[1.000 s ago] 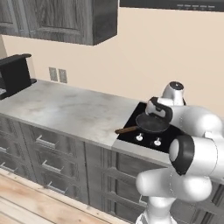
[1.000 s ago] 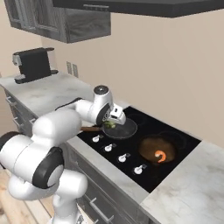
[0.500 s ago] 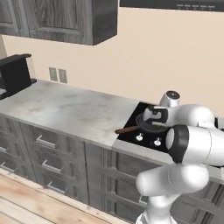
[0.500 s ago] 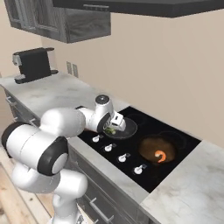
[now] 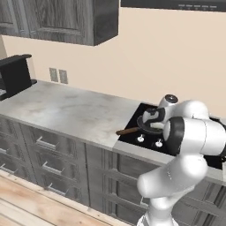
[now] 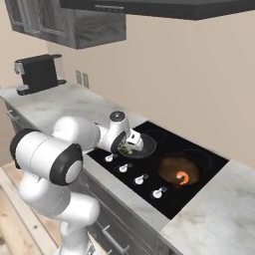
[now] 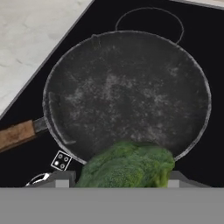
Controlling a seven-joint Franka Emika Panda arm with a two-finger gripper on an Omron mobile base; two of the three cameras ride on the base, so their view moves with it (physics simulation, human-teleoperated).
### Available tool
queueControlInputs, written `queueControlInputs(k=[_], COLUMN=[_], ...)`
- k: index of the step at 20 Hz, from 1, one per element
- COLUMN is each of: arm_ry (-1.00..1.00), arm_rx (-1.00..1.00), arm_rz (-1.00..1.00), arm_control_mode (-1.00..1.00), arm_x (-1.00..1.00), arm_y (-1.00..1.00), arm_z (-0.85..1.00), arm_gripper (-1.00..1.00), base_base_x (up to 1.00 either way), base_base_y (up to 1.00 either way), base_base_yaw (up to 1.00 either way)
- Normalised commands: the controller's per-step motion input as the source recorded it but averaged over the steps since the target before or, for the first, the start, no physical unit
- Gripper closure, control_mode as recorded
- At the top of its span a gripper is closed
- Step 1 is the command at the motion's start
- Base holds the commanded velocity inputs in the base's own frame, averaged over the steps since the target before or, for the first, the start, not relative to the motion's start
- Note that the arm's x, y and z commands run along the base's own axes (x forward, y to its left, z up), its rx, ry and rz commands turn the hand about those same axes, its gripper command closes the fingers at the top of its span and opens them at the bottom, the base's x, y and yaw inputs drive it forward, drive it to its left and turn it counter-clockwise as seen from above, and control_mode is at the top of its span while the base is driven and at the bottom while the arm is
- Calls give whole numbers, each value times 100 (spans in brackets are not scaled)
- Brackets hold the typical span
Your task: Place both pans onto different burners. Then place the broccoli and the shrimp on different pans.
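Gripper grasps the broccoli just above the dark grey pan on the cooktop; it sits lower than a second ago. Shrimp lies in the brown pan; no writing is readable

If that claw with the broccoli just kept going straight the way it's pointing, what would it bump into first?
Most likely the floor of the dark grey pan on the cooktop. The claw points down into it, gripping the broccoli, which would probably touch first; depth is hard to judge.
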Motion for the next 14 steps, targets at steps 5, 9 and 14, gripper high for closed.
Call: queueControlInputs(k=[5,9,14], arm_ry=[0,0,0], arm_rx=[0,0,0], arm_rz=[0,0,0], arm_control_mode=[-100,-100,-100], arm_x=[22,28,19], arm_y=[0,0,0], arm_z=[-11,-11,-17], arm_gripper=[100,100,-100], base_base_x=[0,0,0], base_base_y=[0,0,0], base_base_yaw=[0,0,0])
